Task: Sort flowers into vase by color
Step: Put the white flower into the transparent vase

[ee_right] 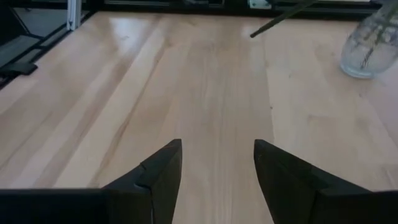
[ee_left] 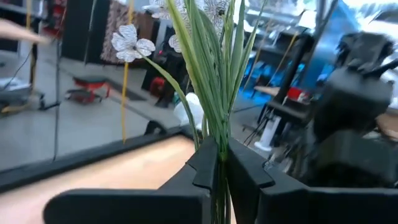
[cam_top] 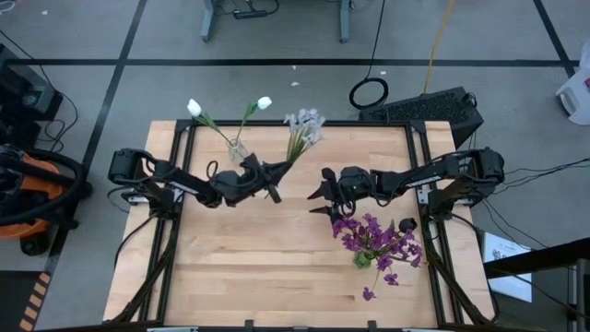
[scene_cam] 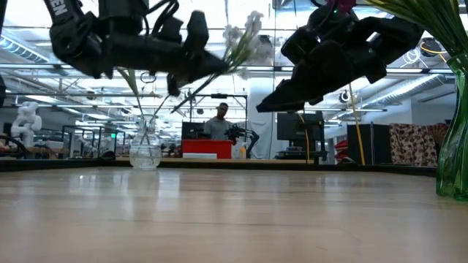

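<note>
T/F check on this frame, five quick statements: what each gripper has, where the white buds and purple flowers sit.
1. The left gripper is shut on the pale grey-blue flowers. True; its fingers pinch the green stalks.
2. The right gripper holds a purple stem. False; it is open and empty above the table.
3. The white buds stand in the clear vase. True.
4. The purple flowers lie loose on the left side of the table. False; they stand in a green vase on the right side.
5. Both vases hold purple flowers. False; only the green one does.
</note>
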